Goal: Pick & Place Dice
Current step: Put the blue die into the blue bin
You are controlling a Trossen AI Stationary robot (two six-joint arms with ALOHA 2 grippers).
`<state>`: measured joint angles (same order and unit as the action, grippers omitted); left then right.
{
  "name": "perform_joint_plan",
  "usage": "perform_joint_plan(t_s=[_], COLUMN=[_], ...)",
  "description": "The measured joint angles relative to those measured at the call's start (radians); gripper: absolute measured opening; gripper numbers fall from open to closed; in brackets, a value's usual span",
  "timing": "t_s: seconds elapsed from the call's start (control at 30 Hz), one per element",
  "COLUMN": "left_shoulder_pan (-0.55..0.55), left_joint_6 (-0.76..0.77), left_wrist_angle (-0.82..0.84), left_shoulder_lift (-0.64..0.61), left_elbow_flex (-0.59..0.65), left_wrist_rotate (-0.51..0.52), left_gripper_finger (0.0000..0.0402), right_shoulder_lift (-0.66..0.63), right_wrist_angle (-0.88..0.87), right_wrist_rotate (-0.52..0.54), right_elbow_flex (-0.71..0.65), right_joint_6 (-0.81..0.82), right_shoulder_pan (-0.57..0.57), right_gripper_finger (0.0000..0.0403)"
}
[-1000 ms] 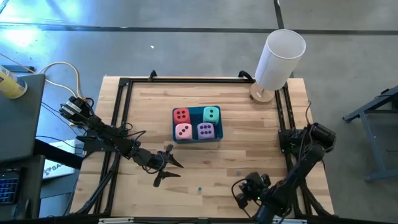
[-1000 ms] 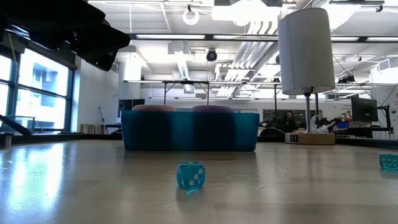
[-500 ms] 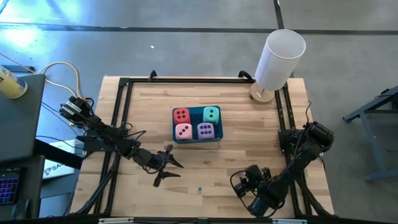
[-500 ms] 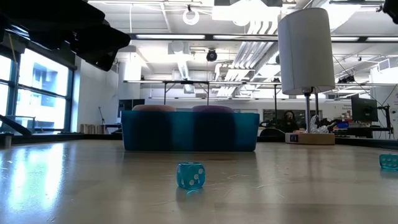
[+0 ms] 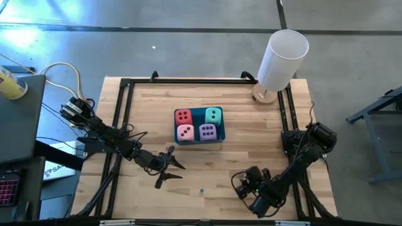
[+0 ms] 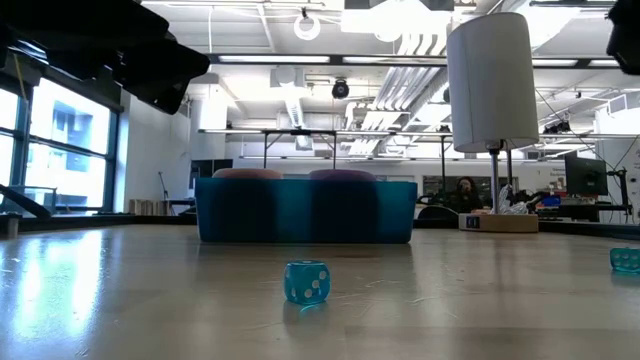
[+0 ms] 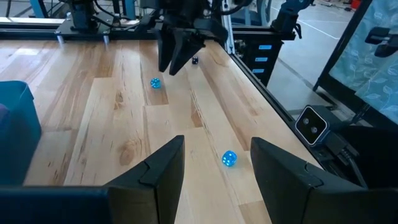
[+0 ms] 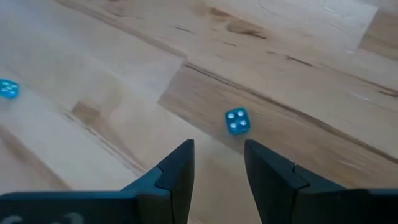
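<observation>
Four dice sit two by two in the blue tray (image 5: pixel 198 142) at the table's middle: red (image 5: pixel 183 116), teal (image 5: pixel 213 115), pink (image 5: pixel 184 132), purple (image 5: pixel 208 131). In the low view only the pink (image 6: pixel 247 173) and purple (image 6: pixel 341 174) tops show above the tray wall (image 6: pixel 305 210). My left gripper (image 5: pixel 169 170) is open, hovering near-left of the tray; its own view shows the spread fingers (image 7: pixel 217 168). My right gripper (image 5: pixel 242 183) is open near the table's near-right part, fingers pointing down (image 8: pixel 217 165), holding nothing.
Tiny clear blue dice lie on the wood: one (image 5: pixel 201 190) between the grippers (image 6: pixel 306 282), one just ahead of the right fingers (image 8: pixel 237 121), another at the right (image 6: pixel 625 259). A white cylinder lamp (image 5: pixel 282 56) stands at the far right corner. Black rails (image 5: pixel 119 119) line the table edges.
My right gripper has moved a little away from the table's near edge, toward the table's middle and left. The left arm, the dice and the tray have stayed where they were.
</observation>
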<state>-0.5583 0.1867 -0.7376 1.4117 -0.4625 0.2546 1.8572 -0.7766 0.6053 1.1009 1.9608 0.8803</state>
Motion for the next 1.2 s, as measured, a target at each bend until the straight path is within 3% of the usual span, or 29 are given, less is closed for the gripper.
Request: perform_joint_plan(t_s=[1.2], left_shoulder_pan=[0.039], left_joint_6=[0.053], left_wrist_angle=[0.005], left_shoulder_lift=[0.000], left_elbow_flex=[0.000], left_wrist_rotate=[-0.001], left_gripper_finger=[0.0178], right_shoulder_lift=[0.000], right_wrist_angle=[0.029], right_wrist_rotate=[-0.006], right_elbow_flex=[-0.038], right_joint_6=[-0.107], right_shoulder_pan=[-0.045], right_gripper_finger=[0.0133])
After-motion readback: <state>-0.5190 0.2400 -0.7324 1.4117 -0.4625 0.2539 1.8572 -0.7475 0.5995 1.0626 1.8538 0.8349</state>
